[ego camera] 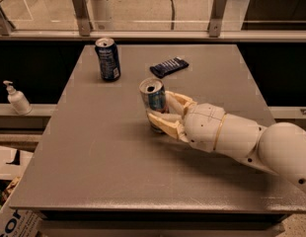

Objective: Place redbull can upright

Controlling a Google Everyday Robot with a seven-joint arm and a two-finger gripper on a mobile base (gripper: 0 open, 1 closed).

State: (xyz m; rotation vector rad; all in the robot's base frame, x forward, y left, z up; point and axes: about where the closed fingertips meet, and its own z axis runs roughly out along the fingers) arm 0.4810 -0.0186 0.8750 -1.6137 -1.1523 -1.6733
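The redbull can (153, 98) is a slim silver and light blue can with a silver top. It stands upright near the middle of the grey table (103, 167). My gripper (165, 110) reaches in from the right. Its cream fingers (165, 124) are open around the can's lower body, one in front and one behind. The can's base is at the table surface or just above it; I cannot tell if it touches.
A wider dark navy can (108, 59) stands upright at the back left of the table. A dark flat packet (169, 66) lies at the back middle. A white pump bottle (17, 98) stands on a ledge to the left. A glass railing runs behind the table.
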